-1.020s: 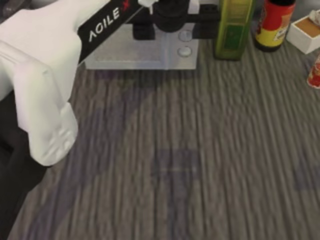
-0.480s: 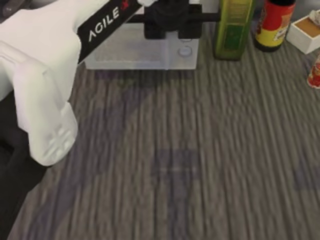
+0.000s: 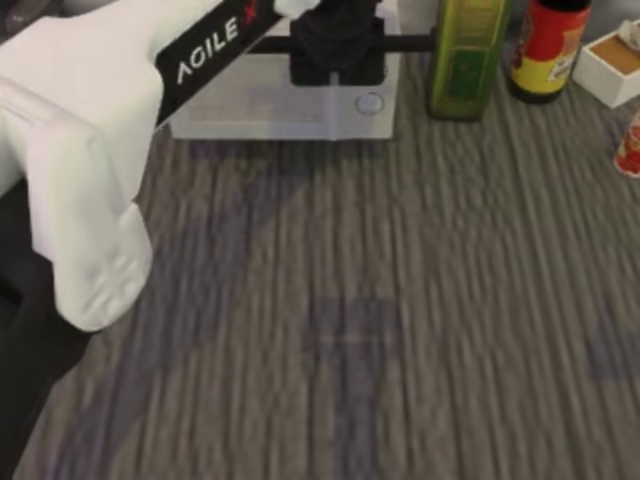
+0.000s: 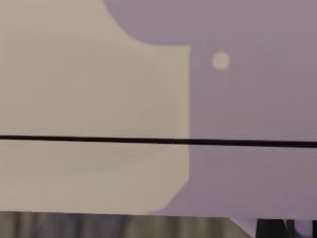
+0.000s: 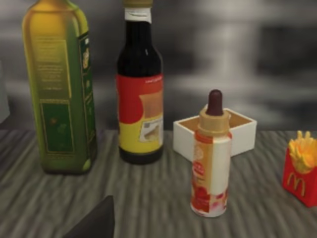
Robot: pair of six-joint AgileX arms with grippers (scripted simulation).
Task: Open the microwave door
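Microwave (image 3: 290,105) at the far edge of the surface (image 3: 400,330), left of centre in the top view, its door (image 3: 255,108) facing the near side and shut, 1 silver knob (image 3: 369,103) showing to the door's right. Left pincer (image 3: 337,45) directly over the microwave's top near the seam between door and control panel, so the door lies just below and toward the near side of it; finger state not to be told, left wrist view filled with white panel crossed by a dark seam (image 4: 158,141). Right arm out of the top view, parked on the right by a green bottle (image 5: 58,89), sauce bottle (image 5: 140,84), dropper bottle (image 5: 212,158), small white box (image 5: 233,130) and fries carton (image 5: 301,171), all right of the microwave and clear of the door's front.
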